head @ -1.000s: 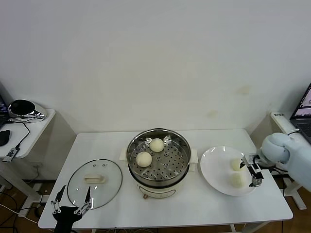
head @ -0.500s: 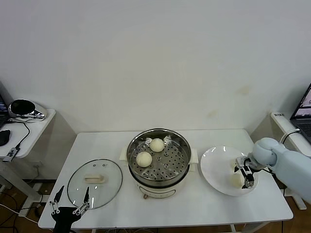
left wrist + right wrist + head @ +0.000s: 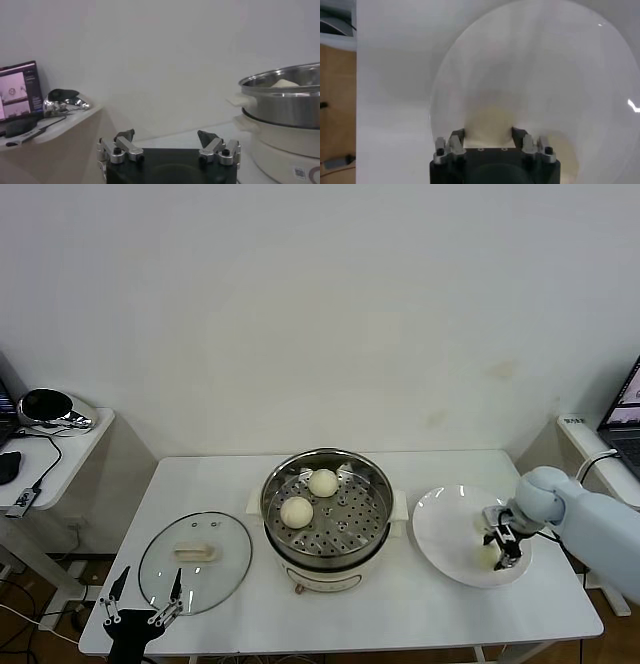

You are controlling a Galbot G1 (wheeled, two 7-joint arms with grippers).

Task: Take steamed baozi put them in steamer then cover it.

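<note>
From the head camera, I see a white table with a round shiny stainless-steel steamer on a cream electric base at its centre. Two smooth cream-white steamed buns sit on its perforated tray. To the robot's left of the steamer lies the round clear glass cover with a cream handle, flat on the table. To the right is a flat white plate. My right gripper is down on the plate, its fingers closing around a bun. Another bun appears to lie just behind the gripper, mostly hidden by it. My left gripper waits at the table's near edge beside the cover, its fingers spread wide and empty.

In the left wrist camera, the left gripper shows its fingers apart with nothing between them; the steamer stands to one side with a bun top showing above the rim, something the right wrist camera never shows.

In the right wrist camera, the right gripper has its fingers closing on either side of the pale bun on the plate. This confirms the closing grip that the head camera only hints at.

I judge the step in hand is lifting this bun. To do it well, I should rise straight up, hold gently so the soft dough is not crushed, and clear the steamer's rim before lowering over an empty part of the tray.
</note>
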